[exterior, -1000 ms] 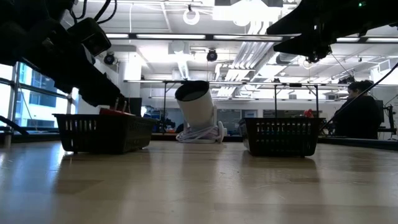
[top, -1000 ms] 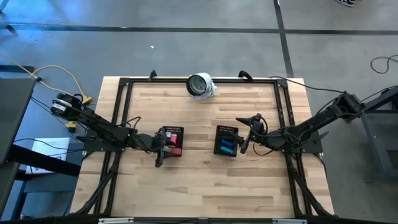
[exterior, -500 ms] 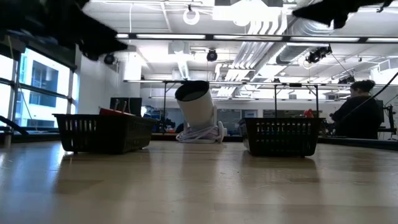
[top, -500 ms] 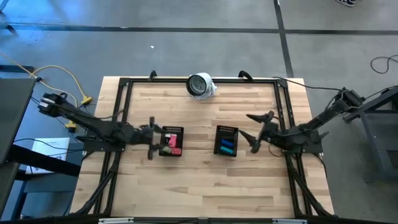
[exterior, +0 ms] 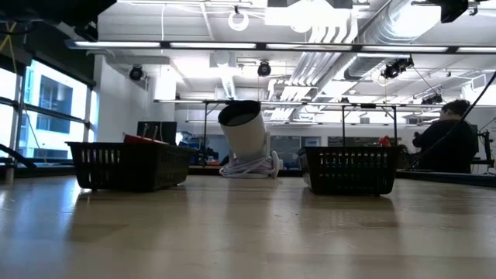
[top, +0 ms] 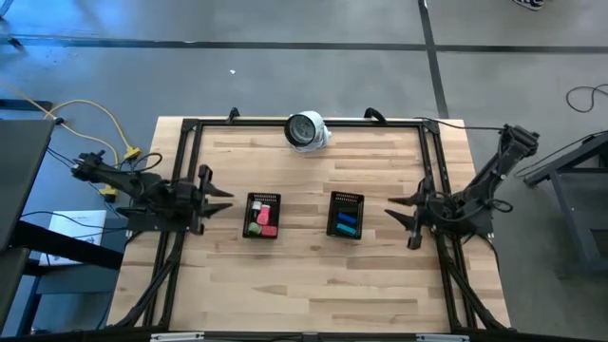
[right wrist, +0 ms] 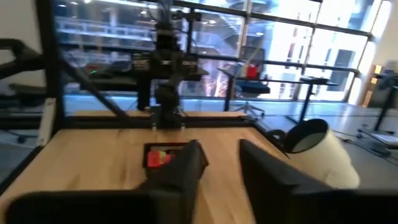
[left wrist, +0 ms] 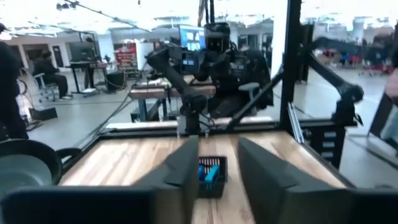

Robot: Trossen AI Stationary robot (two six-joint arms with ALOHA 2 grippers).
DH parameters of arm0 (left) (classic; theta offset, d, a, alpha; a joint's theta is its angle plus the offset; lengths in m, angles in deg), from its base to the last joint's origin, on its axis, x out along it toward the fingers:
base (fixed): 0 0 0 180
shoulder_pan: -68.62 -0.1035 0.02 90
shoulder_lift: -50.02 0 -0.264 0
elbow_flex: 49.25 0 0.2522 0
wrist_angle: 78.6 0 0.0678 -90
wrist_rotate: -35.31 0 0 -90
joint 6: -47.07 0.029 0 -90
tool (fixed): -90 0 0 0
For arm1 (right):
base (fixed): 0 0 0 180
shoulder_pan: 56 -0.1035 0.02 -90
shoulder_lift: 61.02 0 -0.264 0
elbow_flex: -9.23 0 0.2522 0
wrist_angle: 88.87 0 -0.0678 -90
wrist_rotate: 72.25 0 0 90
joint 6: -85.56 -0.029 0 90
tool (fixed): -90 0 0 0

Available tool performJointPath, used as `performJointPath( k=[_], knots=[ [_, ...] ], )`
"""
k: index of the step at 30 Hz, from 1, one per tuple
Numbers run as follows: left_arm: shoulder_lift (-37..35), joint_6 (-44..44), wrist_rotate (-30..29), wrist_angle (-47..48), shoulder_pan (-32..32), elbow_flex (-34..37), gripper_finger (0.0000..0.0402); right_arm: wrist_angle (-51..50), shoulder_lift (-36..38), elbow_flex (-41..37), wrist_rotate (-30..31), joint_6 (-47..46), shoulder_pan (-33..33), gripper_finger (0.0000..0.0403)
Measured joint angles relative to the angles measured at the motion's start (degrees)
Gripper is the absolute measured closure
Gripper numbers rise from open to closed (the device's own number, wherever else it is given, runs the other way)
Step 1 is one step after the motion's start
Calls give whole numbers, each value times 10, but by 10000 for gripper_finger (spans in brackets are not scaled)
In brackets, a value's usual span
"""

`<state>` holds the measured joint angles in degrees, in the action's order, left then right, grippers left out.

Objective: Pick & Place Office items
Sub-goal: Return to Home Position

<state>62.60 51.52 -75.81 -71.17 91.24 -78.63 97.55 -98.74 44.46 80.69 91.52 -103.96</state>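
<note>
Seen from above, just left of centre: the left tray (top: 263, 198) of black mesh, with a pink piece (top: 263, 216), a red piece (top: 269, 231) and a green piece (top: 253, 226) inside. Just right of centre, apart from it: the right tray (top: 347, 198), holding blue and teal pieces (top: 347, 225). At centre-left, beside the left tray but clear of it: the left gripper (top: 215, 195), fingers spread, nothing between them. At centre-right, likewise apart from the right tray: the right gripper (top: 401, 218), fingers also spread and empty. At top centre, near the far edge of the wooden table (top: 304, 275): a white round object (top: 307, 130) with a dark face. From table height, both trays on the wood, left tray (exterior: 128, 165) at middle left with a bit of red (exterior: 139, 139) over its rim, right tray (exterior: 349, 169) at middle right, the white object (exterior: 246, 136) tilted between them and farther back (no gripper down at tray level here). At the far right edge of that view, in the room behind: a person (exterior: 449, 143) in dark clothing. Through the gap of the left wrist's fingers (left wrist: 180, 177): blue pieces (left wrist: 208, 174) in their tray.
</note>
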Motion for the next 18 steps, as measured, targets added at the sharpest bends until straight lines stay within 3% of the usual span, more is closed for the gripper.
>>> performJointPath(
  k=[3,5,8,13,18],
  knots=[
    [-5,0,0,29,6,0,362,-8,6,0,0,4,-21,357],
    [-1,-1,1,32,6,0,390,-8,11,0,-5,13,-31,389],
    [6,12,20,32,6,0,397,-8,20,0,-55,19,-38,398],
    [7,48,111,29,5,0,401,-2,45,0,-214,45,-34,400],
    [7,48,121,27,-12,0,401,-13,85,0,-307,46,12,401]
  ],
)
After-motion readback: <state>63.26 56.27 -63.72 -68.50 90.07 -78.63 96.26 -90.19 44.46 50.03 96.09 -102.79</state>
